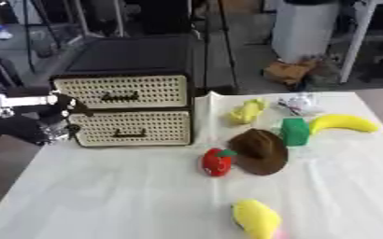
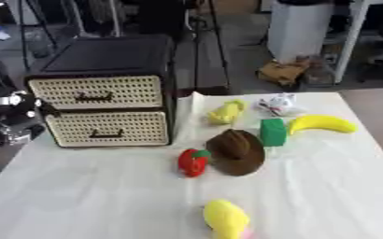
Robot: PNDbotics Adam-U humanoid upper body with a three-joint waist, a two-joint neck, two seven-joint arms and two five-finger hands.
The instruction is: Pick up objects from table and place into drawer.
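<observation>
Although every object was looked at for writing, no brand, label or readable text is seen on any of them. Nearest, close to the front edge of the table (image 1: 80,205), a yellow plush toy (image 1: 256,218) is lying. Further in, near the middle of the white-covered table, a red toy (image 1: 217,162) with a green top is seen, and just beside it, to the right, a brown hat-shaped piece (image 1: 260,151) is placed. Behind the hat a green block (image 1: 294,131) is standing, with a banana (image 1: 343,123) near it towards the right edge. A pale yellow toy (image 1: 247,112) and a small white crumpled thing (image 2: 278,104) are found near the far edge.

At the far left corner of the table a black cabinet with two drawers (image 1: 129,109) is set; both woven drawer fronts are closed. The left hand (image 1: 52,119) is held at the left edge, just beside the drawer fronts, at the height between the two drawers. It is blurred, so it cannot be told whether its fingers are spread or curled. Behind the table, a floor with stands and a white bin (image 1: 309,28) is visible.
</observation>
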